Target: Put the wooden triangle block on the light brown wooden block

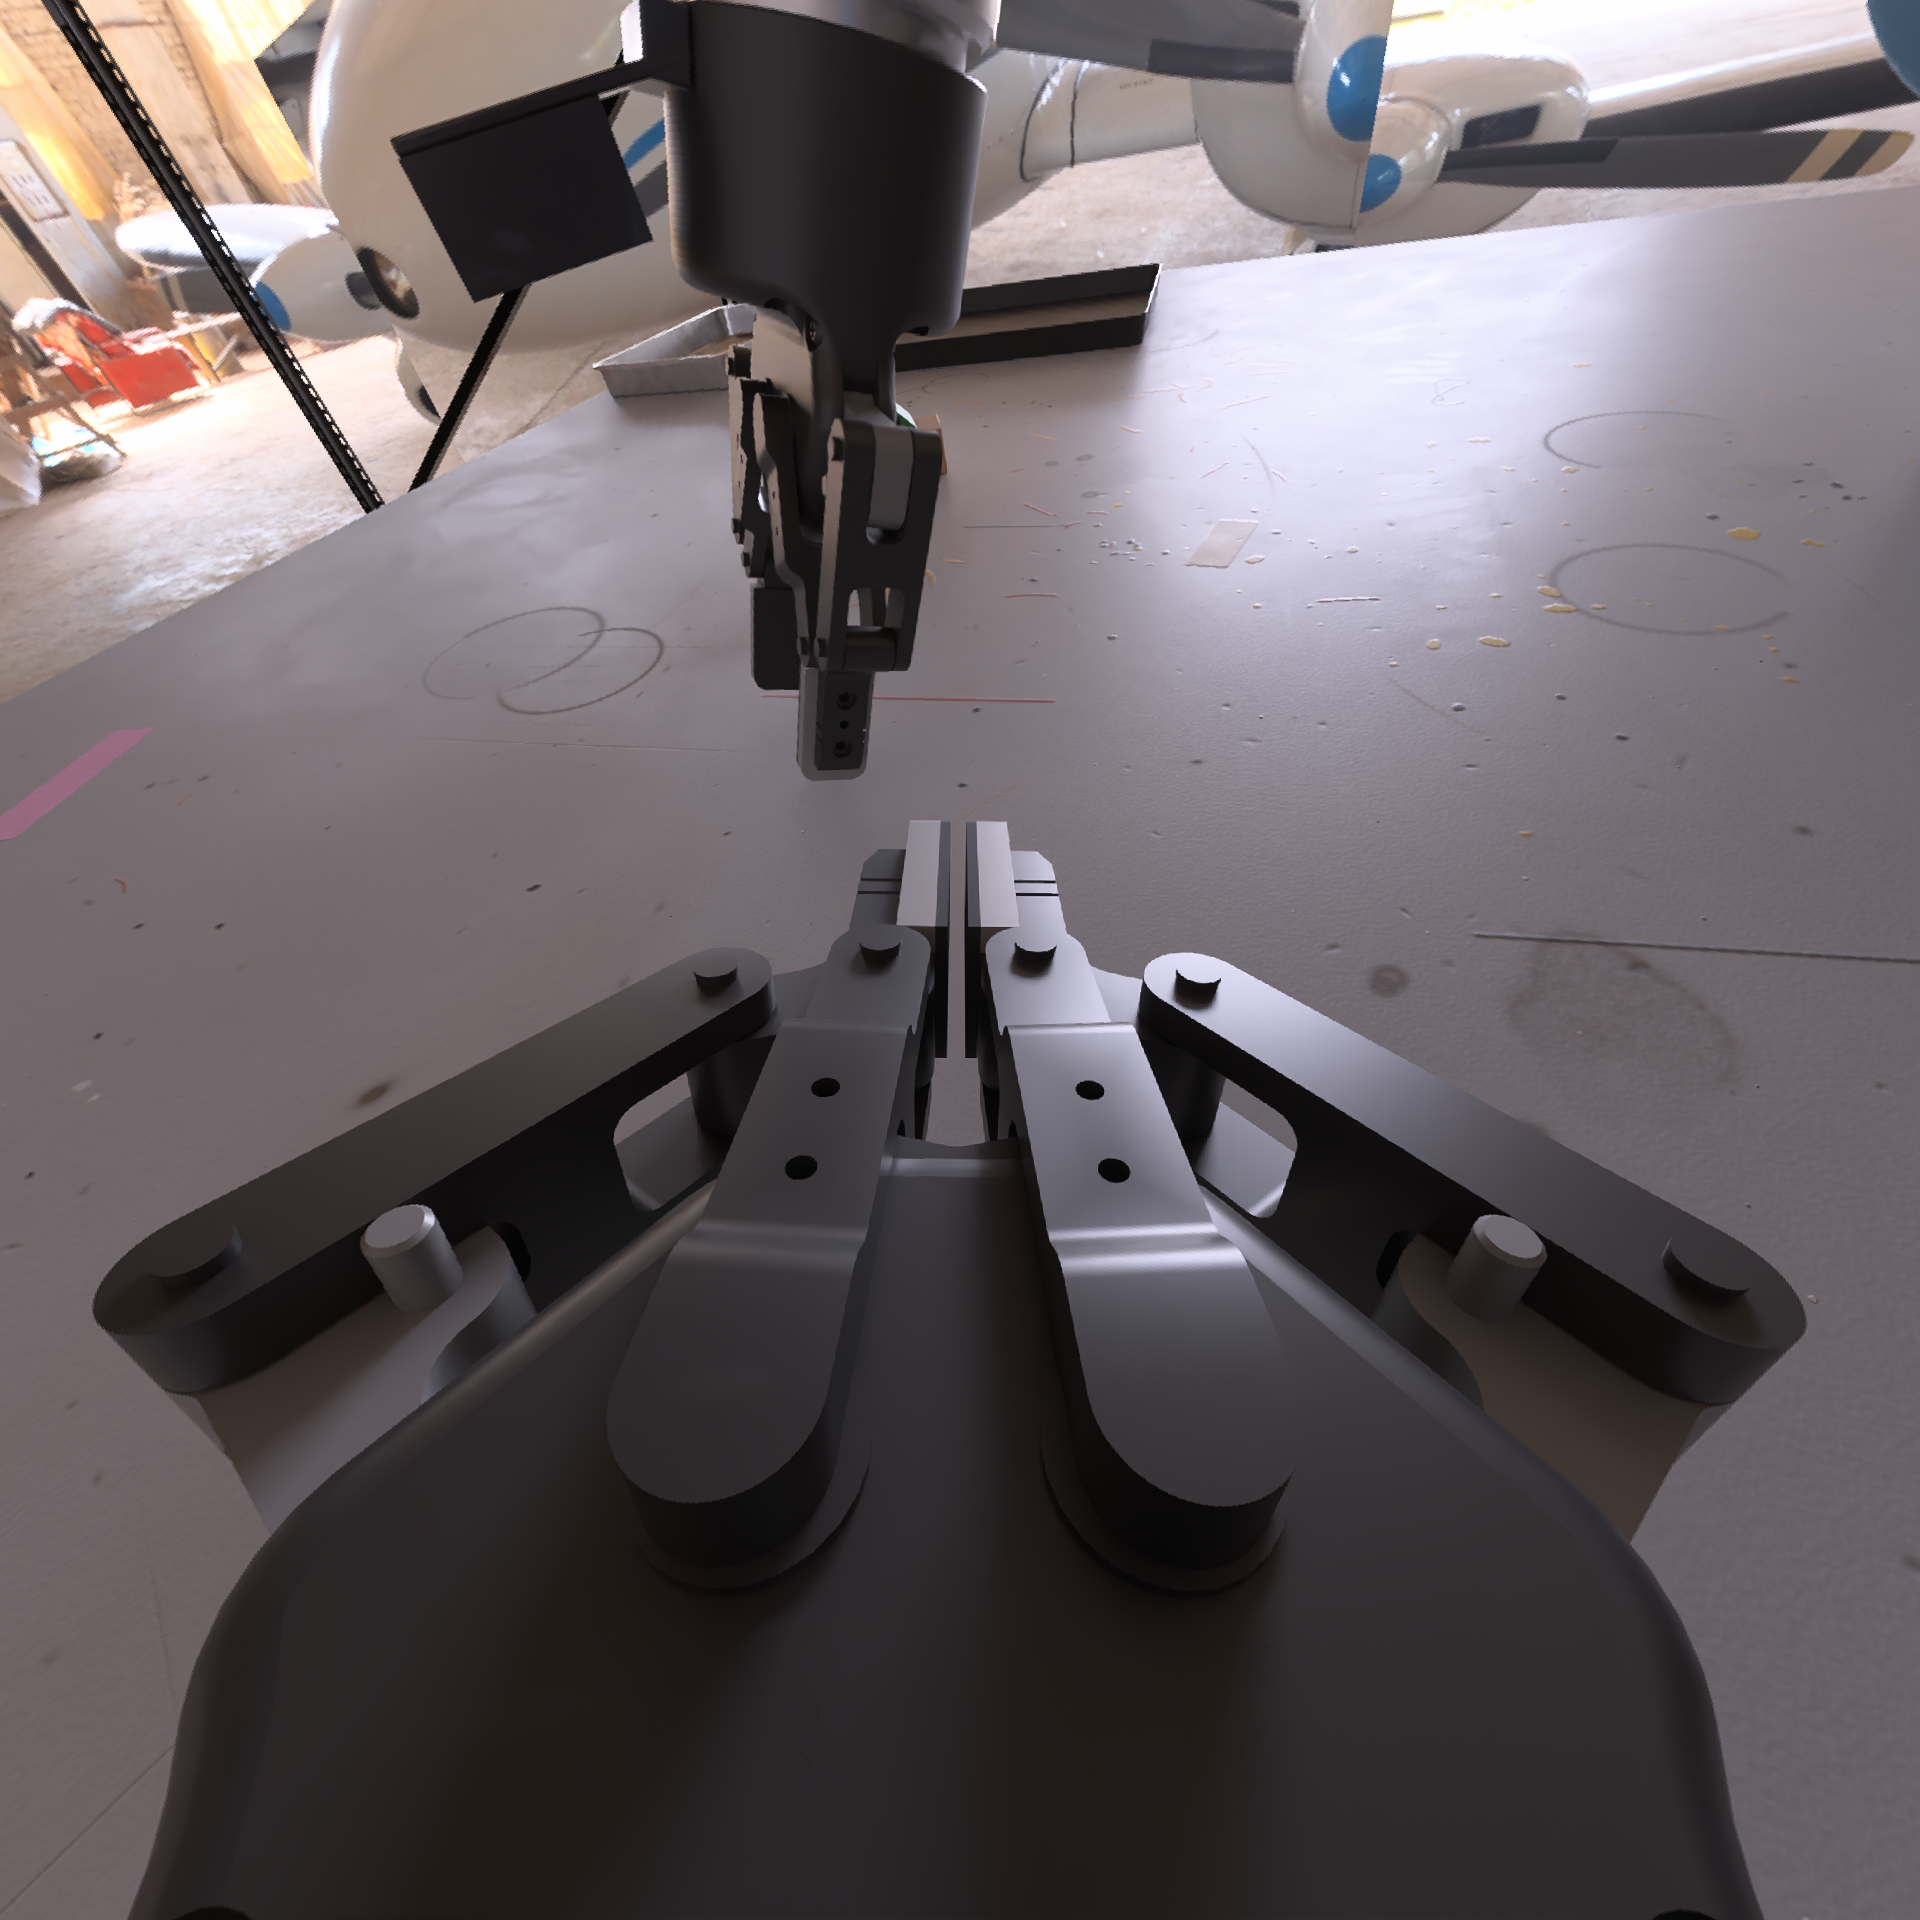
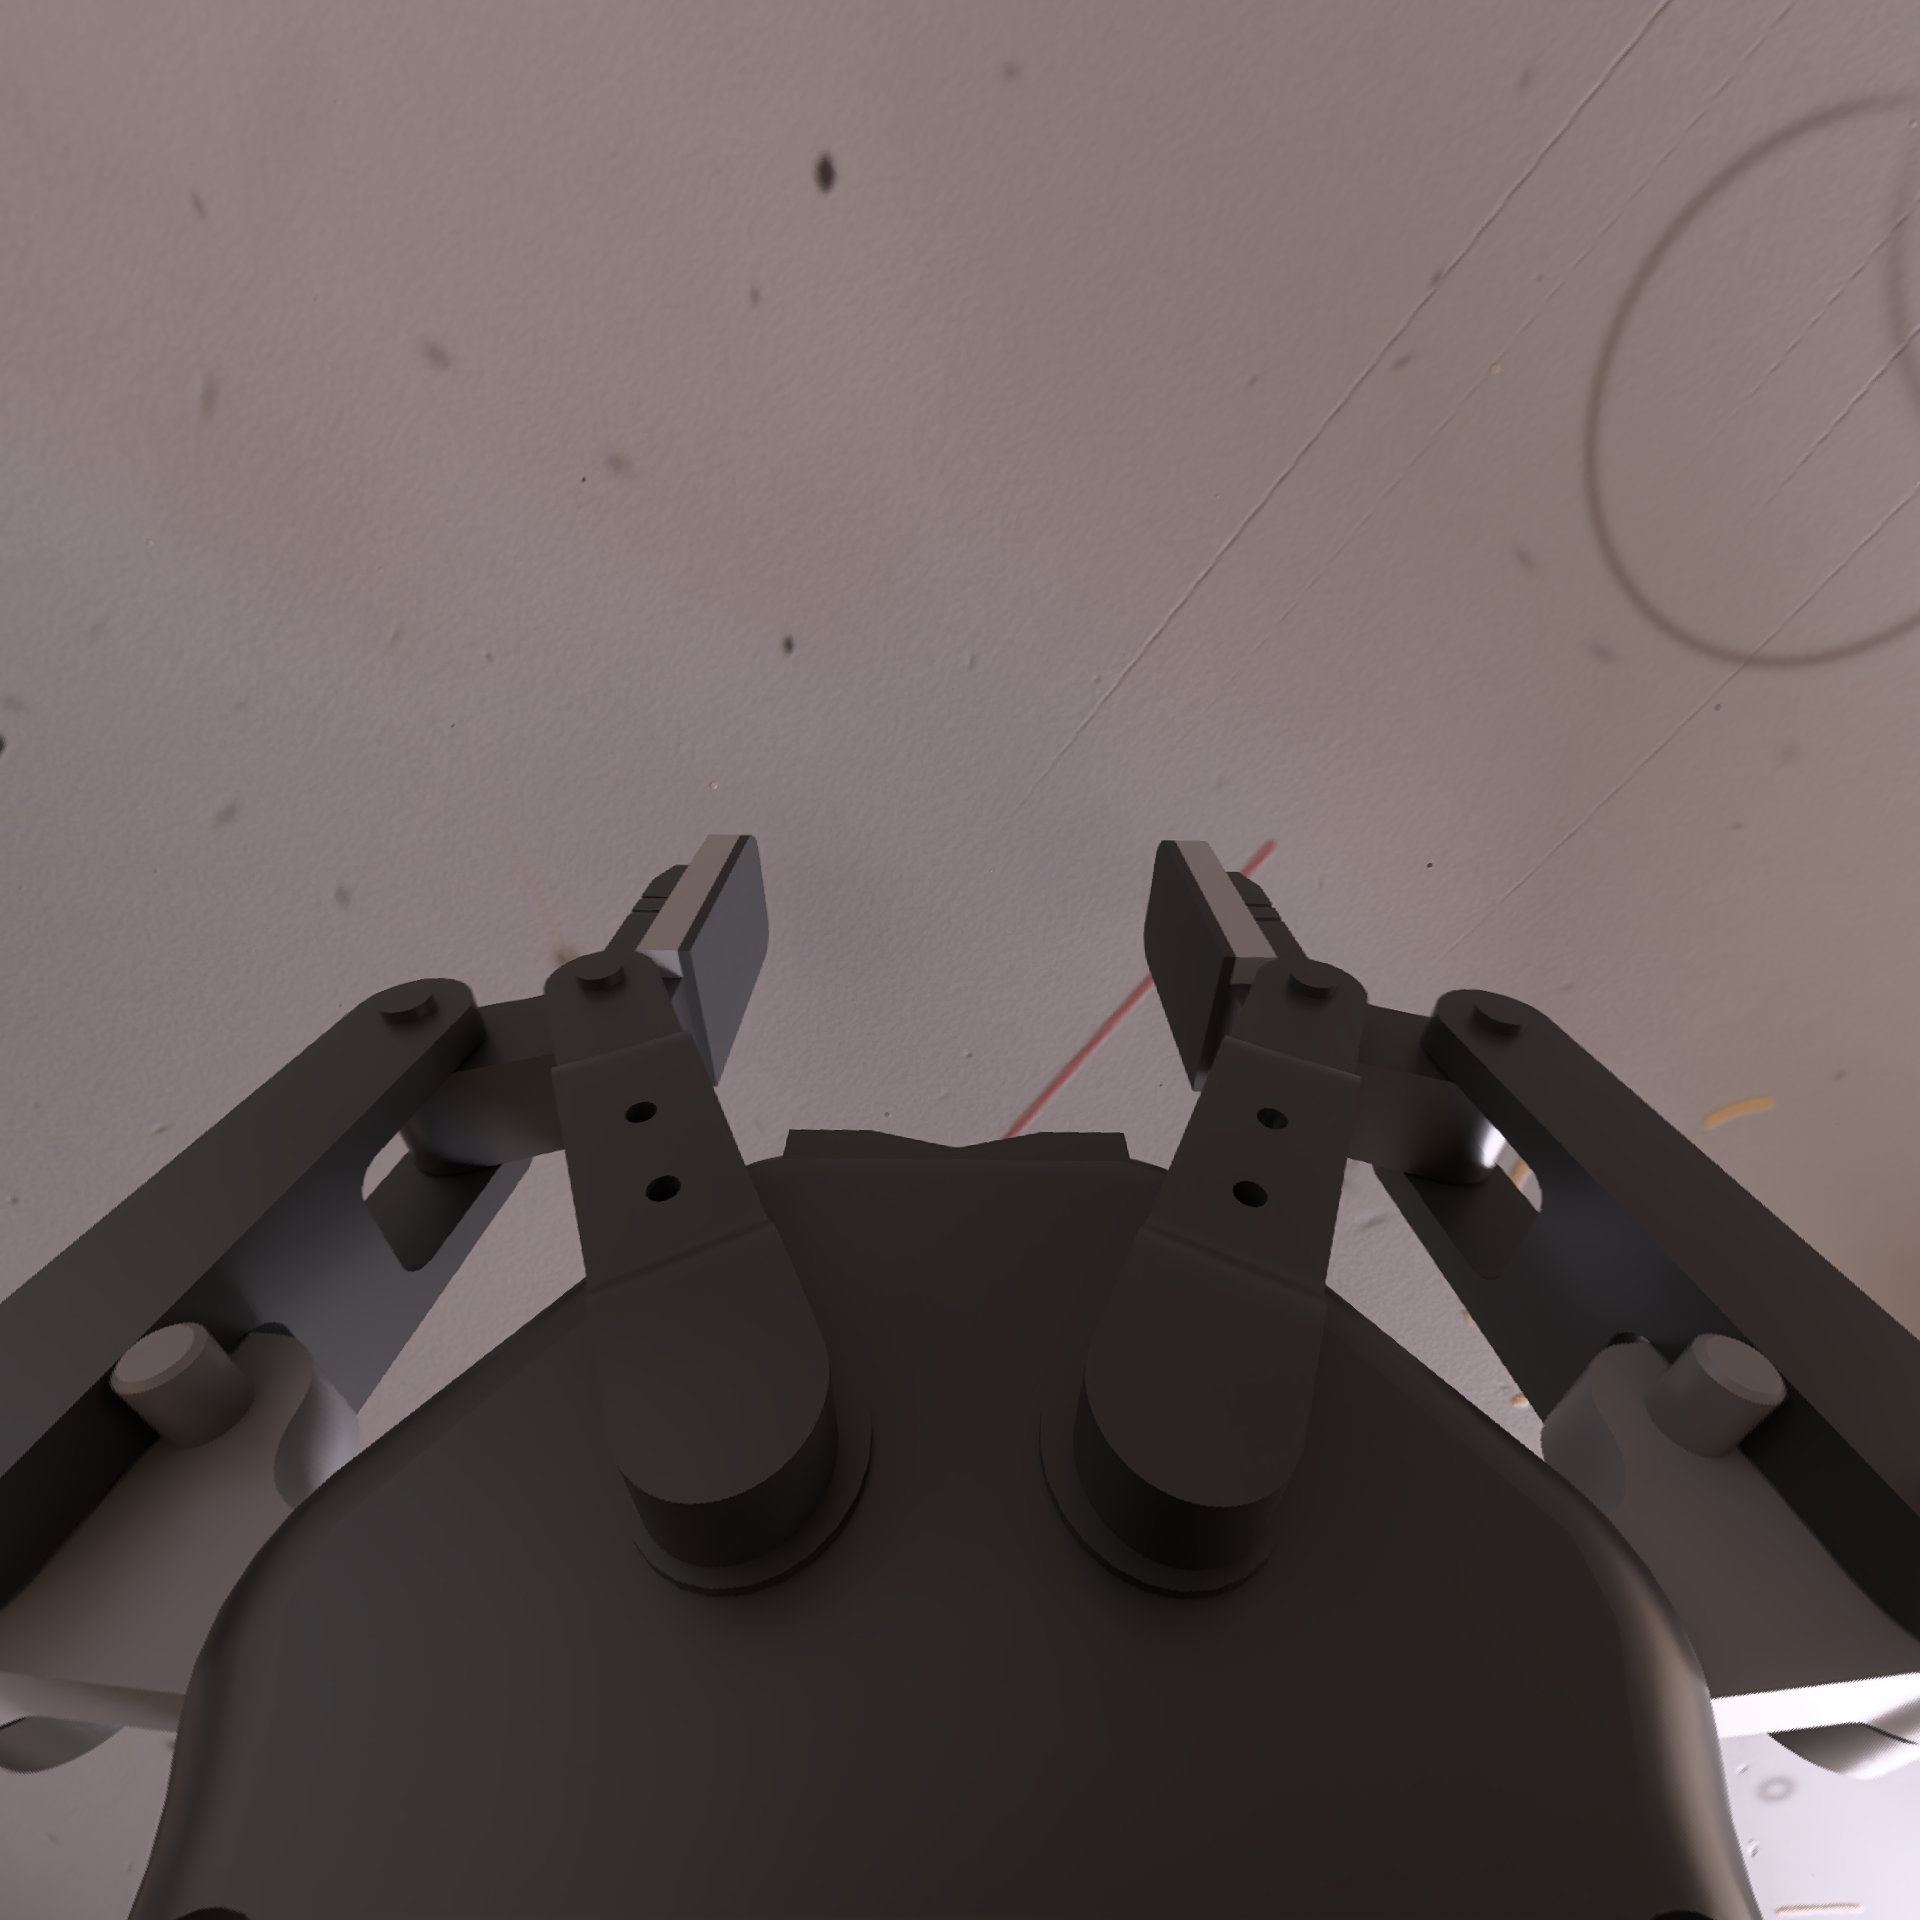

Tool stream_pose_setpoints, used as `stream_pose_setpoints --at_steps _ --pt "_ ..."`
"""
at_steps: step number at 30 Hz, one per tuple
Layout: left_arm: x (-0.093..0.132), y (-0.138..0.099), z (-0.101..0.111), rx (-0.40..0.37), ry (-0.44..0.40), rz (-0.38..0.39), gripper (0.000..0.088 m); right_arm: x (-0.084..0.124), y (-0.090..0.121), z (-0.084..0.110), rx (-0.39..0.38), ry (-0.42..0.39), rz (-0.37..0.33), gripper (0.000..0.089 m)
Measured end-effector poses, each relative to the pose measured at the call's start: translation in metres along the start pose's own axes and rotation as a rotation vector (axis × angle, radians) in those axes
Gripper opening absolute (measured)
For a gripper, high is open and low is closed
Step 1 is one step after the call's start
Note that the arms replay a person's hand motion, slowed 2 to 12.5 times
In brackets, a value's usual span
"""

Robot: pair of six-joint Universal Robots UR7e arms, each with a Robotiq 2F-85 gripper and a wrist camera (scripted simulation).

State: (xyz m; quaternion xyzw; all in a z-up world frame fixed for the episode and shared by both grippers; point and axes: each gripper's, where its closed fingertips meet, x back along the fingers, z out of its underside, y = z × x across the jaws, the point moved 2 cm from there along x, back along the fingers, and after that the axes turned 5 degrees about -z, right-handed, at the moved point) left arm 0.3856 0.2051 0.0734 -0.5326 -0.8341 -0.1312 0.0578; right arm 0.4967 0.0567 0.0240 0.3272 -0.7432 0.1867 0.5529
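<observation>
Our right gripper (image 2: 951, 935), spread wide and empty, hangs over bare table (image 2: 727, 416); left gripper (image 1: 957, 873) closed; blocks unseen.

My left claw (image 1: 957, 868): low over the table (image 1: 1455, 1091), fingers pressed together, nothing between them.
My right claw (image 1: 831, 743): straight ahead of the left one, pointing down, above the table.
Right claw's own view (image 2: 956, 935): fingers spread apart, bare table (image 2: 623, 416) between and beyond them.
Tray: one shallow tray (image 1: 665, 369) at the far edge, behind my right claw.
Tape strip (image 1: 1222, 542): on the table, right of my right claw.
</observation>
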Motion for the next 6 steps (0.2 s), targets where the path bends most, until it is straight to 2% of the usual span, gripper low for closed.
stream_pose_setpoints --at_steps 6 --pt "-0.0004 -0.0002 0.0008 -0.002 0.007 -0.001 0.0027 0.0014 0.0062 0.0070 0.033 0.003 -0.027 0.0772"
